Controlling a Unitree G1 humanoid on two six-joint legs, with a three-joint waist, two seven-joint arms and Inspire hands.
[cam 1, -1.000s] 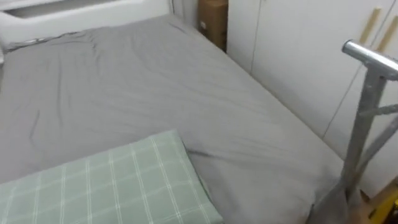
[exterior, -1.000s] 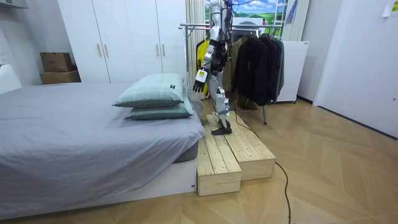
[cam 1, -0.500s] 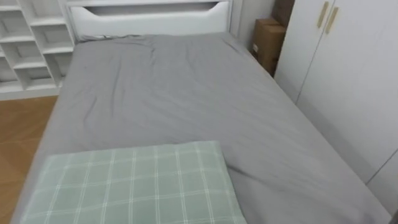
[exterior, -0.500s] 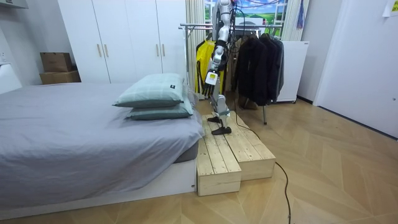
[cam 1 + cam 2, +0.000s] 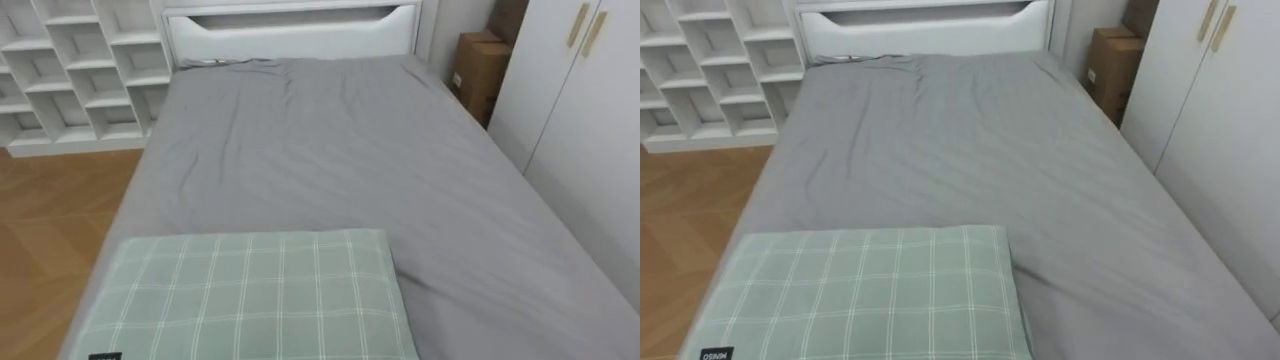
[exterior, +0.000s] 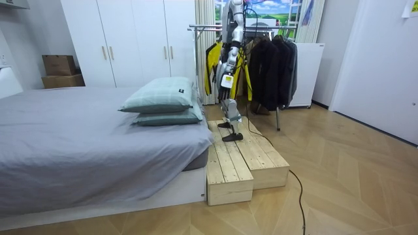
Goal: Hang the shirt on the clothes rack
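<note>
In the room view I stand on a wooden platform (image 6: 245, 160) at the pillow end of the bed, right in front of a clothes rack (image 6: 202, 28). A yellow garment (image 6: 211, 65) and several dark jackets (image 6: 271, 68) hang on the rack behind me. My left hand (image 6: 226, 81) hangs at my side in front of the yellow garment, holding nothing that I can make out. My head camera looks down along the grey bed (image 5: 350, 160), where no clothes lie.
A green checked pillow (image 5: 250, 295) lies right below me on a second pillow (image 6: 166, 118). White cubby shelves (image 5: 75, 70) and wood floor (image 5: 45, 225) are on the left. White wardrobe doors (image 5: 580, 90) and a cardboard box (image 5: 480, 70) stand on the right.
The eye view has swung left across the bed: the rack's metal post left the picture and the shelves came in. In the room view my body has turned and my arm has moved closer in.
</note>
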